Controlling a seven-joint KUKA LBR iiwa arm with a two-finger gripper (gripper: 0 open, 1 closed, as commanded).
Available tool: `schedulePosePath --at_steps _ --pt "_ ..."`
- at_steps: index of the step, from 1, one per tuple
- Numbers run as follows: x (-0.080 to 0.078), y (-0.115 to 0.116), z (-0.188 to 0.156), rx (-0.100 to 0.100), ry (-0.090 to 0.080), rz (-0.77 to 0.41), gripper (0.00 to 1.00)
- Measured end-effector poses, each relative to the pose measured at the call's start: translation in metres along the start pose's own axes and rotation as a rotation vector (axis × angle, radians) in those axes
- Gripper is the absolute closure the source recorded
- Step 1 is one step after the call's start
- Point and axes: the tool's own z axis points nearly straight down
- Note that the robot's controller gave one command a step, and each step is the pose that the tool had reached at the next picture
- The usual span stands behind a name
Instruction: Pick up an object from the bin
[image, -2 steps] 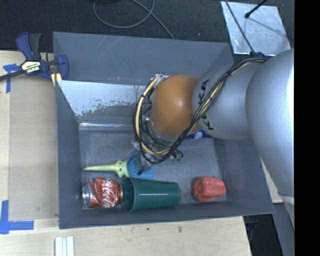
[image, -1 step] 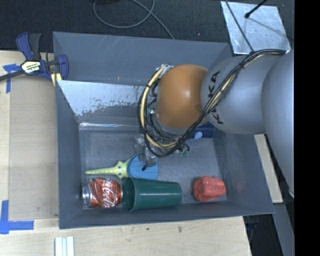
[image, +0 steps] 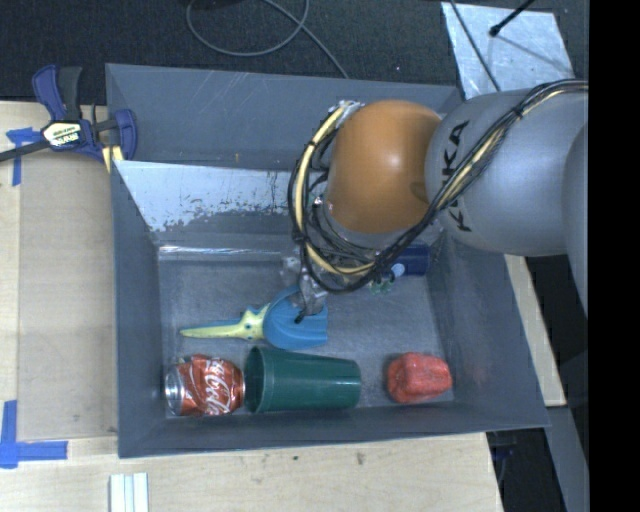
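My gripper (image: 305, 300) reaches down into the middle of the bin, its tip right at the top of a blue rounded toy (image: 293, 330) with a yellow-green pointed tail (image: 222, 327) stretching left. Just in front of that toy a dark green plastic cup (image: 302, 381) lies on its side. A crushed red Coca-Cola can (image: 204, 386) lies left of the cup, at the bin's front left corner.
A red lumpy block (image: 419, 377) lies at the front right. A blue object (image: 414, 262) peeks out from under the arm's orange cover at the back right. The arm and its cables hide the bin's back middle.
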Motion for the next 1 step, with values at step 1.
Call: schedulePosePath --at_steps 1 --pt "-0.0011 -0.0017 -0.0099 0.000 0.004 0.002 1.00"
